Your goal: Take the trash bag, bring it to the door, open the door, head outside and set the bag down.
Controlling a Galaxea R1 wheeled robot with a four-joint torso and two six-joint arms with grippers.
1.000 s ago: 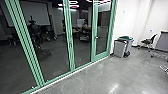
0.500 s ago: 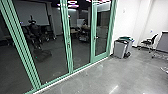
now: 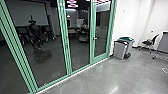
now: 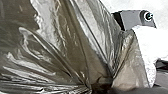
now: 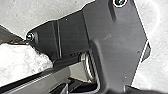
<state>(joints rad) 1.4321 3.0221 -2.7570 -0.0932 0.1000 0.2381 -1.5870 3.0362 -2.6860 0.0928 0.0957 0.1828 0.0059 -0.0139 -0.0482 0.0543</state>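
Indoors, a translucent brown-grey plastic trash bag (image 4: 62,47) is held at the left gripper (image 4: 101,83), beside a closed green-framed glass door (image 3: 92,50).

Close up in the left wrist view, the bag's shiny folds gather to a tight bunch, pinched between the left gripper's fingers; crumpled white material (image 4: 147,47) lies against it. Whether the right gripper's fingers are spread or pressed together, I cannot tell. Ahead, tall green-framed glass panels (image 3: 47,60) run alongside a polished grey concrete floor (image 3: 125,77), and the door has a silver handle (image 3: 95,38). A dark upright shape (image 3: 35,32) appears in the glass. Just beyond the door, grey bins (image 3: 120,50) stand by a white wall (image 3: 127,20), with a black office chair (image 3: 148,43) farther right.
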